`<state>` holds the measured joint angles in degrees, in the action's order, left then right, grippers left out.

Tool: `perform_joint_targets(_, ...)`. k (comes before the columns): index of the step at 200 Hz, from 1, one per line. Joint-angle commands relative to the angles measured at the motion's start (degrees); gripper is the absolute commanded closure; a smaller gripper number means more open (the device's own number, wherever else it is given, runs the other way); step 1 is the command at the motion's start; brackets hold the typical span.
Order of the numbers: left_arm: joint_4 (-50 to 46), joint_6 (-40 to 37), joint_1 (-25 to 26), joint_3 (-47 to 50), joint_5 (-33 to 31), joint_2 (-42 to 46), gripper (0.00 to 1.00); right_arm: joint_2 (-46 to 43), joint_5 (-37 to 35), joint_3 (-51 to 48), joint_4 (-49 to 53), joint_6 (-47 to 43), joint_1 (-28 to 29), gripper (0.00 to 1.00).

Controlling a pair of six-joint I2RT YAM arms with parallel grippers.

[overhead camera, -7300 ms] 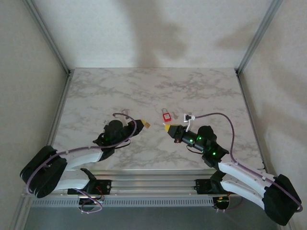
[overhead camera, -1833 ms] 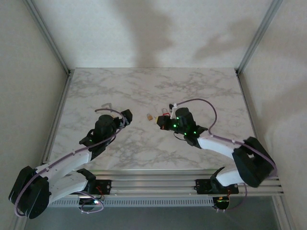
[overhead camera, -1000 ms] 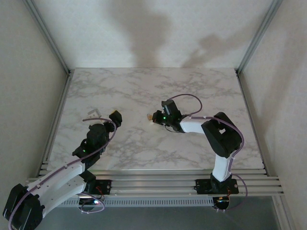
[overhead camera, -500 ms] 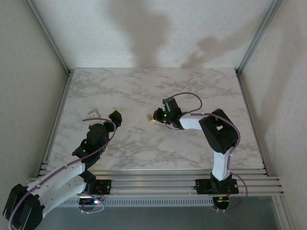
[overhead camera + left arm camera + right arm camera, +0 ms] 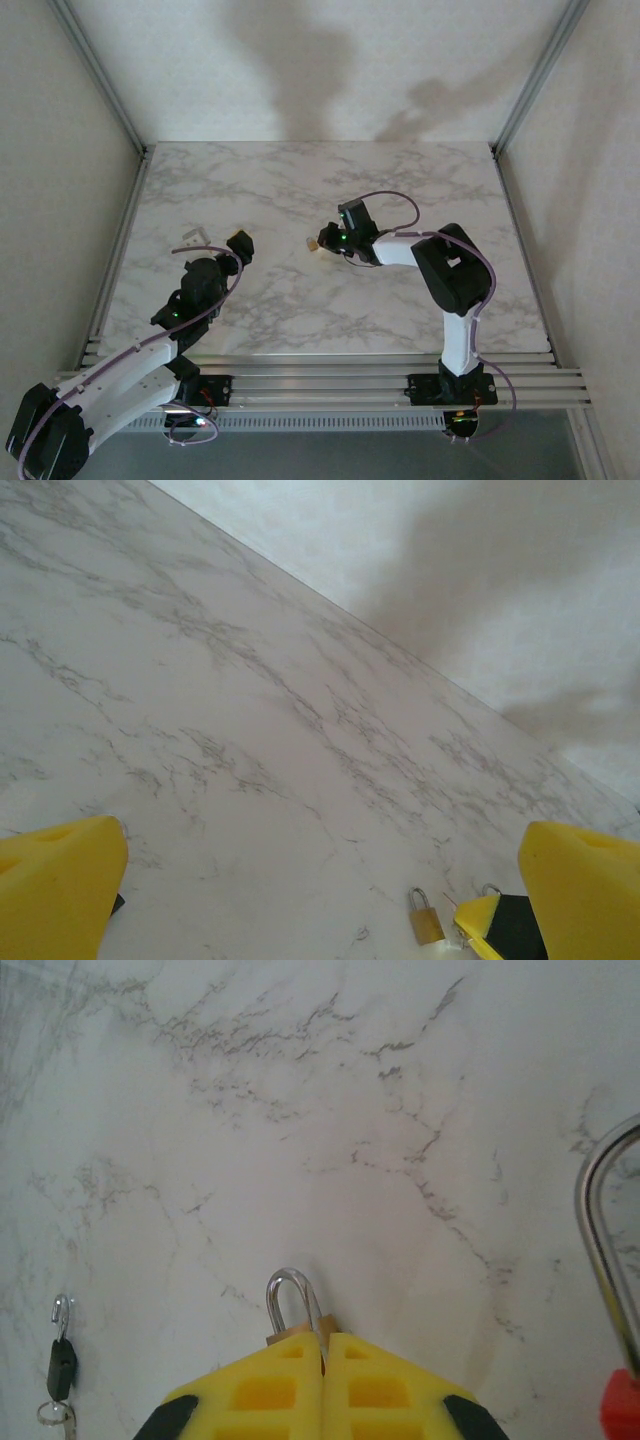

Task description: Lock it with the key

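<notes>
Near the middle of the marble table, the right gripper is seen clenched, its yellow fingers pressed together with no gap. The brass padlock is found right at their tips, shackle pointing away; whether its body is pinched or merely touched cannot be told. The key, on its ring, lies flat on the table off to one side, apart from the padlock. The left gripper is held spread wide and empty, well apart from both.

If the padlock is only nudged, it is likely to be skidded across the smooth marble, since nothing braces it. A red padlock sits just beside the right gripper and could be knocked or taken by mistake. The thin, flat key could be scraped away rather than lifted, and a loosely held padlock could be twisted out when the key is turned.
</notes>
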<state>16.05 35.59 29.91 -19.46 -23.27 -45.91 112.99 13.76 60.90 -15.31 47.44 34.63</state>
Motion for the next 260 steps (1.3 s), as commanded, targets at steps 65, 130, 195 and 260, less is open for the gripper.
perform_joint_targets(65, 0.2, 0.5, 0.1, 0.2, -1.2, -0.7, 0.0, 2.3, 2.6, 2.3, 0.3, 1.2, -0.9, 0.98)
perform_joint_targets(130, 0.0, 0.5, 0.1, 0.2, -1.3, -0.8, 0.01, 2.3, 3.8, 2.7, 0.6, 1.2, -1.5, 0.91)
perform_joint_targets(195, -0.1, 0.5, 0.1, 0.1, -1.3, -0.8, 0.0, 2.4, 4.4, 3.4, 1.7, 1.1, -1.8, 0.84)
perform_joint_targets(260, -0.1, 0.6, 0.1, 0.1, -1.3, -0.8, 0.0, 2.1, 4.5, 3.7, 2.6, 1.0, -1.8, 0.82)
